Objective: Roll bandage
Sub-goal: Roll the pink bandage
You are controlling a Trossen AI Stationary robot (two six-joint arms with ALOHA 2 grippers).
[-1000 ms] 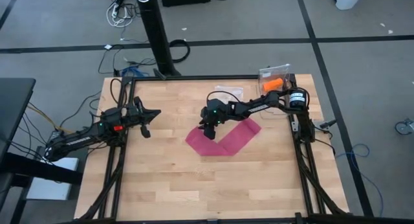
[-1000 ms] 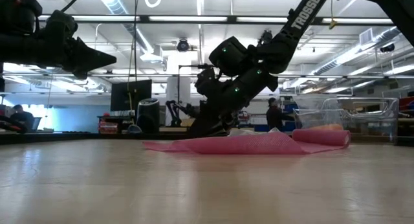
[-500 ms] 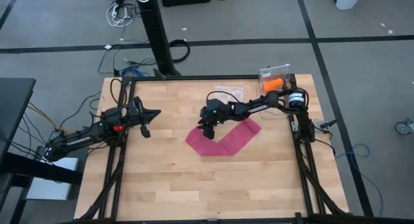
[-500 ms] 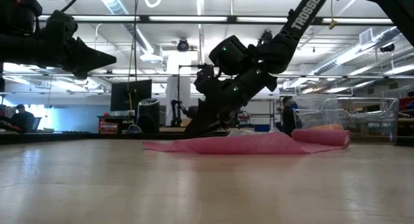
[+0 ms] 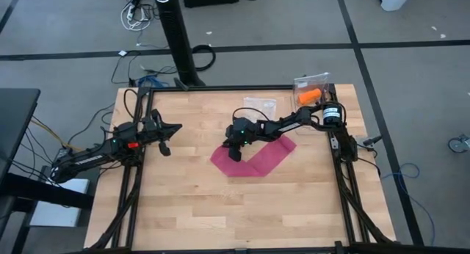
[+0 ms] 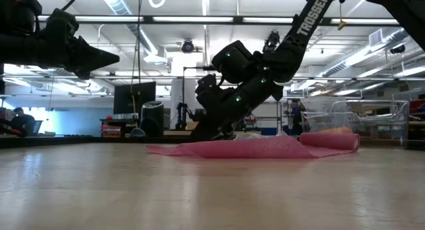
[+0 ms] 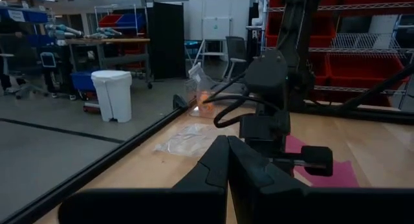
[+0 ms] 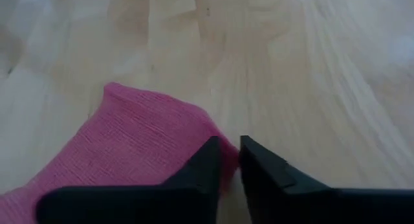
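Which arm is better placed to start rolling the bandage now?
The right: its gripper is pinching the edge of the bandage on the table. The left gripper is shut, far off near the table's left side.

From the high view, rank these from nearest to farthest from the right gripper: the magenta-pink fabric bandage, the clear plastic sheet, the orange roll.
1. The magenta-pink fabric bandage: the right gripper is pinching its edge, mid-table.
2. The clear plastic sheet: toward the table's far edge, beyond the gripper.
3. The orange roll: far right corner, inside a clear container.
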